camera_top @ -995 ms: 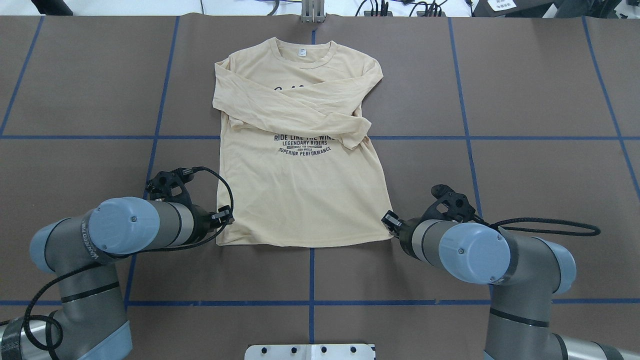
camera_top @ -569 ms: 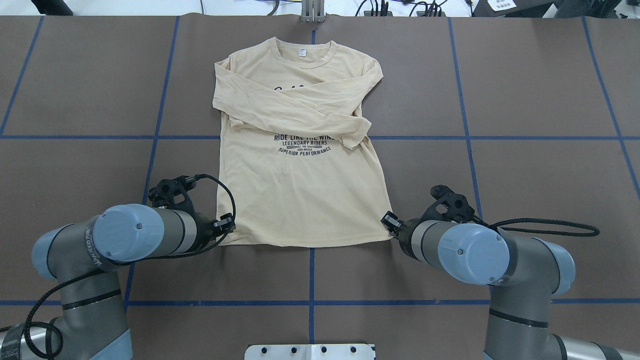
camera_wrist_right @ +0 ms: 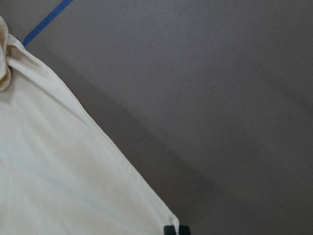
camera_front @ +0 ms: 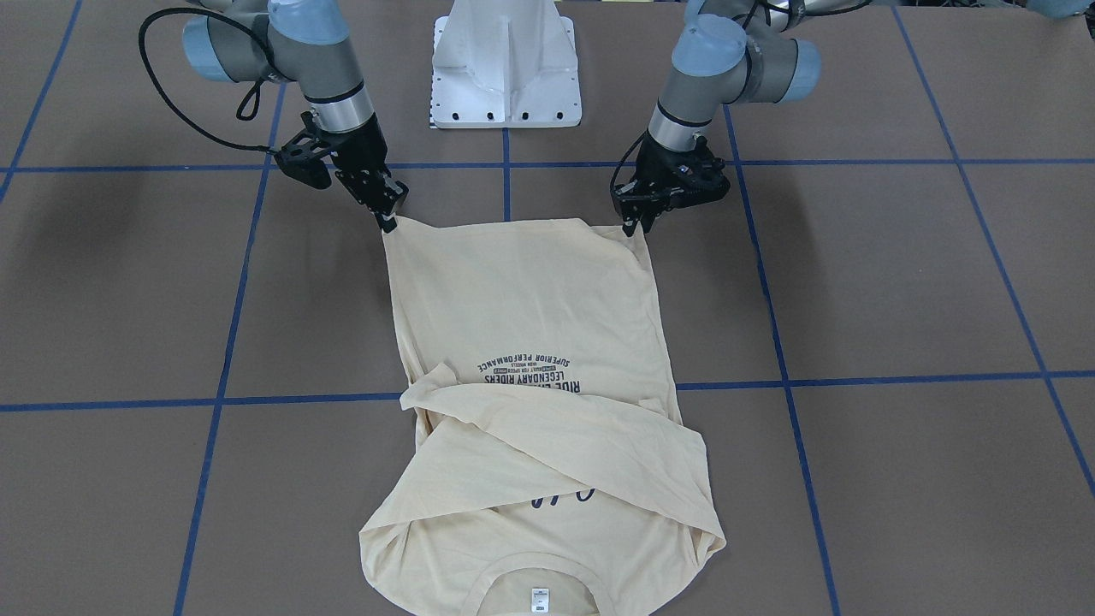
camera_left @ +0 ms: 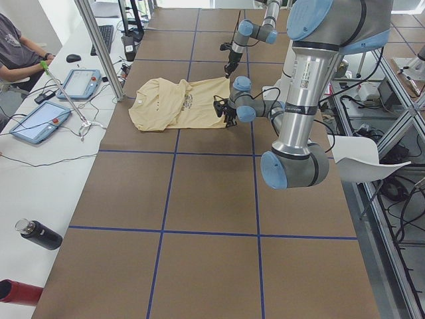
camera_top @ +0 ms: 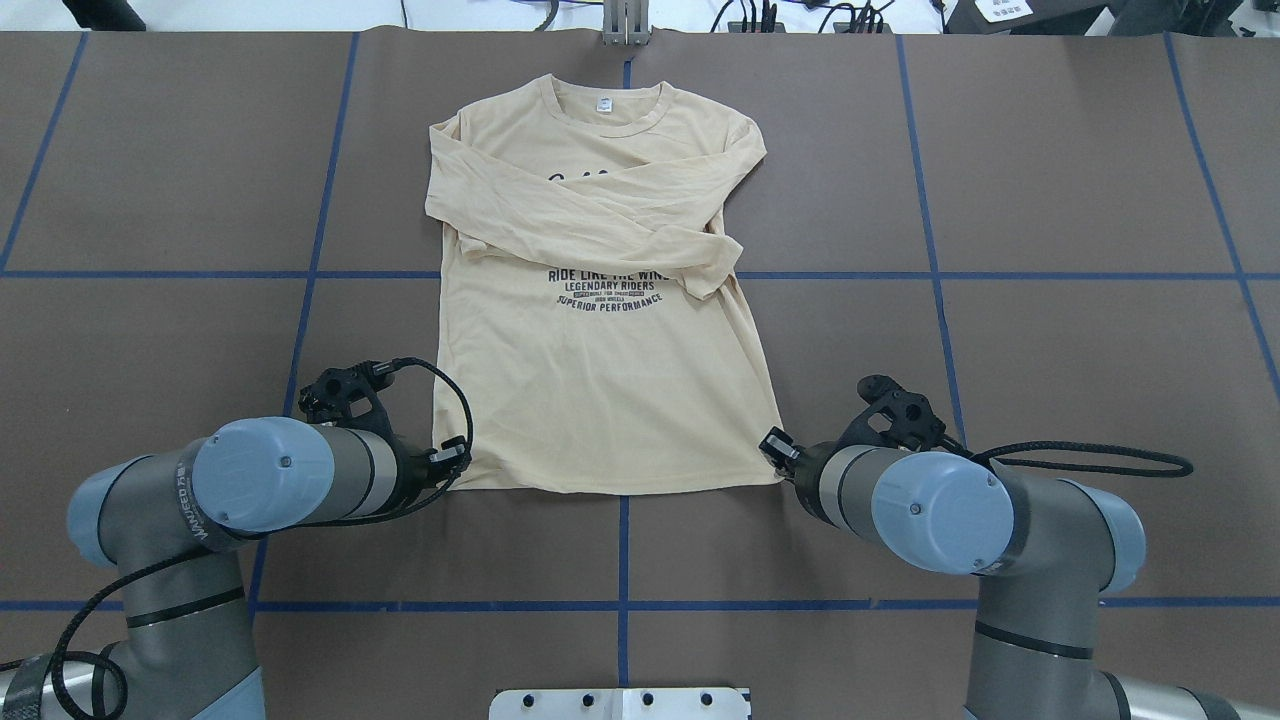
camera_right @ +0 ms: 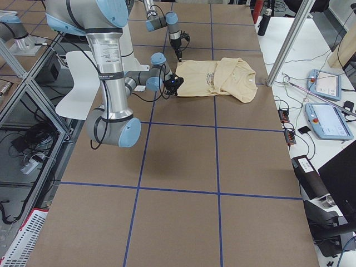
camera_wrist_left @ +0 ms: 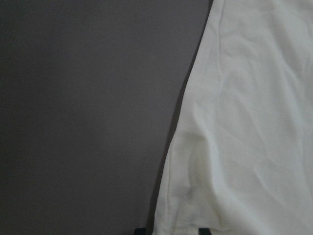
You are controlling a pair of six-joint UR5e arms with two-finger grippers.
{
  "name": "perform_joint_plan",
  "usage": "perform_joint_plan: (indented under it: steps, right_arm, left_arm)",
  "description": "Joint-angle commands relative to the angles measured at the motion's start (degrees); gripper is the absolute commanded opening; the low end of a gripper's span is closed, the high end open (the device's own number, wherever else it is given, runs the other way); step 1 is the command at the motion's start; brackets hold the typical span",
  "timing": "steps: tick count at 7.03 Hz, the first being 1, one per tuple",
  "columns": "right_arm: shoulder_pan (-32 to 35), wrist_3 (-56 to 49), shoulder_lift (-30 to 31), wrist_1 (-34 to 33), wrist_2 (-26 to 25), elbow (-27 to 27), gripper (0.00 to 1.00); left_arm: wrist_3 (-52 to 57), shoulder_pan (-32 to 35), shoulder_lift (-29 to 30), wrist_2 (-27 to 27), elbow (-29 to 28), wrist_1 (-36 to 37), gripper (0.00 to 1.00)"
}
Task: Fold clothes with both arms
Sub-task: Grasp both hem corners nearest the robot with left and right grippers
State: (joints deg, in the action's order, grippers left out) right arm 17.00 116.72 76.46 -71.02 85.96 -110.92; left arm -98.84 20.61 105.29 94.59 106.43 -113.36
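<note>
I see left end effector (camera_front: 637, 225) open astride T-shirt (camera_front: 530, 291) hem | right end effector (camera_front: 390, 224) pinching hem | collar straight ahead

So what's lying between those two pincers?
The hem of the shirt runs from the left pincer to the right pincer, one at each corner; nothing else lies there. The front-facing view shows it best.

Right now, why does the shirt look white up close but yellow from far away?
Left wrist view: the T-shirt looks washed out, nearly white, and soft. Right wrist view: pale cream, slightly blurred. Overhead view: even light, sharp print, cream-yellow.
</note>
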Motion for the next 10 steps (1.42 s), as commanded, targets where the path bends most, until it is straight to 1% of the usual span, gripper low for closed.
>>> perform_joint_plan:
  steps: [1, 2, 3, 4, 5, 6, 7, 8, 9, 10]
  right_arm:
    - [0.0, 0.0, -0.2, 0.0, 0.0, 0.0, 0.0]
    - [0.0, 0.0, -0.3, 0.0, 0.0, -0.2, 0.0]
    - [0.1, 0.1, -0.3, 0.0, -0.1, -0.7, 0.0]
    - [0.1, 0.6, 0.4, -0.1, -0.1, -2.5, 0.0]
    - [-1.3, 3.0, 3.0, -0.1, -0.2, -5.6, 0.0]
    - [-2.7, 4.2, 6.0, -0.1, -0.2, -9.9, 0.0]
    - [-4.6, 6.3, 8.5, -2.4, -0.2, -14.5, 0.0]
    - [-6.9, 9.1, 8.8, -7.0, -0.3, -18.1, 0.0]
    - [-8.5, 10.1, 8.8, -9.8, -0.4, -19.8, 0.0]
    - [-8.7, 10.1, 8.7, -9.8, -0.4, -19.9, 0.0]
  left_arm:
    - [-0.9, 0.0, -0.1, 0.9, 0.5, 0.1, 0.0]
    - [-0.9, 0.0, -0.1, 1.7, 0.8, 0.3, 0.0]
    - [-0.9, 0.0, -0.9, 3.1, 3.4, 2.1, 0.0]
    - [-0.9, 0.0, -3.3, 3.9, 7.3, 2.1, 0.0]
    - [-0.9, 0.0, -4.8, 6.4, 11.6, 2.2, 0.0]
    - [-1.6, -0.8, -5.2, 7.8, 14.5, 2.3, 0.0]
    - [-3.1, -2.5, -5.3, 7.7, 15.5, 2.7, 0.0]
    - [-3.7, -3.2, -5.4, 8.0, 17.0, 3.0, 0.0]
    - [-7.5, -4.3, -5.5, 8.3, 17.6, 3.6, 0.0]
    - [-7.2, -5.0, -5.5, 8.4, 18.5, 3.7, 0.0]
